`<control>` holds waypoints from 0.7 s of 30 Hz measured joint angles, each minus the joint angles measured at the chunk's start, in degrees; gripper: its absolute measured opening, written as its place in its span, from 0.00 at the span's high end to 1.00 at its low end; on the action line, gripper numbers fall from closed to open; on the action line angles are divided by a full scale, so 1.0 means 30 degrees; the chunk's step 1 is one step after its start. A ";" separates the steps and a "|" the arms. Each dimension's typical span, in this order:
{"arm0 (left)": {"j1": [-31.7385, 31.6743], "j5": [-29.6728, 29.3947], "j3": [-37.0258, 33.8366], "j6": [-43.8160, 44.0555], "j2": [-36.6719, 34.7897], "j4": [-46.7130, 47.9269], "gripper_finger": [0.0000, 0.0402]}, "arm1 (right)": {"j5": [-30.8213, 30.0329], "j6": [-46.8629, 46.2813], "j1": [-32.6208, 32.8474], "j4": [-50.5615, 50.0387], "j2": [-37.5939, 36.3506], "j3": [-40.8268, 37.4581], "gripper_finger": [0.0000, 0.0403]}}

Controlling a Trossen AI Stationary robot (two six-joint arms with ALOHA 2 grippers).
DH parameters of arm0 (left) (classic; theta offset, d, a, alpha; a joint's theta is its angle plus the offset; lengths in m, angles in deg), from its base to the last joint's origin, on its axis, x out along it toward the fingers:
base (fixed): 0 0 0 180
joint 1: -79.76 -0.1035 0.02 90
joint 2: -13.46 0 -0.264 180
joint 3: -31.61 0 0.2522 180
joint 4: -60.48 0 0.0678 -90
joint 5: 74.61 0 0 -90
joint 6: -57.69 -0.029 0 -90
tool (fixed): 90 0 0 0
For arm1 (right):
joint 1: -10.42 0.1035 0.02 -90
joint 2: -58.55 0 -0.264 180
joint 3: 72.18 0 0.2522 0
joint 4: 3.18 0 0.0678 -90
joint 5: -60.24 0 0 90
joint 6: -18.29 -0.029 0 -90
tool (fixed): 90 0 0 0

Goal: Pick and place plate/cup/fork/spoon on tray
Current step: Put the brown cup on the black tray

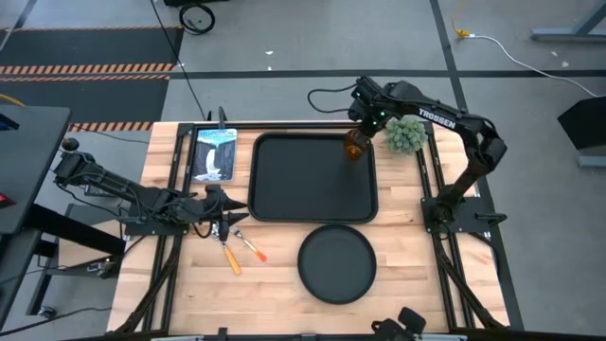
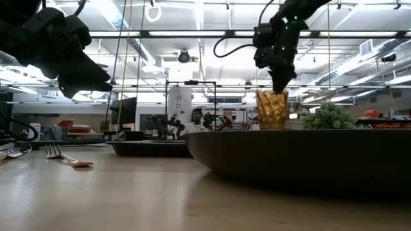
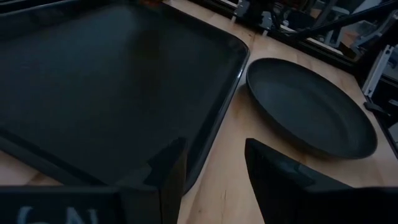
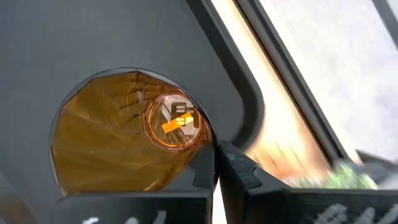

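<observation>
A wooden bench (image 1: pixel 398 275) filled the overhead view, with a dark arm at each side. The largest item, the black rectangular tray (image 1: pixel 313 177), lay at the middle of the bench. Just in front of it, clear of its rim, sat the round black plate (image 1: pixel 337 264).

The right gripper (image 1: pixel 361 131) reached in over the tray's far right corner. Its fingers (image 4: pixel 205 163) were pressed together on the rim of the amber cup (image 1: pixel 355 146), one inside and one outside the wall. In the low view the cup (image 2: pixel 271 110) hung upright directly beneath the fingers, apparently a little above the tray floor, so the coming move looked like a short straight drop and a release. A small green plant (image 1: pixel 406 135) stood just beside the cup, outside the tray.

The left gripper (image 1: pixel 233 206) waited beside the tray's left edge, fingers (image 3: pixel 168 174) spread and holding nothing. The fork (image 1: pixel 251 245) and spoon (image 1: pixel 228 253) lay on the bench right by it, handles angled toward the front edge, far nearer to this arm than to the right.
</observation>
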 joint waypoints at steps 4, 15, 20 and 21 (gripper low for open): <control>-0.0003 0.0000 0.0000 0.0000 0.0000 0.0000 0.57 | 0.0977 0.0113 -0.0635 0.1719 0.0015 -0.1271 0.97; 0.0000 -0.0015 0.0000 -0.0605 0.0000 0.0000 0.57 | 0.1935 0.0627 -0.3058 0.2337 0.0022 -0.2615 0.97; 0.0000 -0.0015 0.0000 -0.0646 0.0000 0.0000 0.57 | 0.2595 0.0869 -0.3408 0.3114 0.0022 -0.3140 0.97; 0.0000 -0.0015 0.0000 -0.0648 0.0000 0.0000 0.57 | 0.2660 0.0876 -0.3408 0.3286 0.0022 -0.3321 0.97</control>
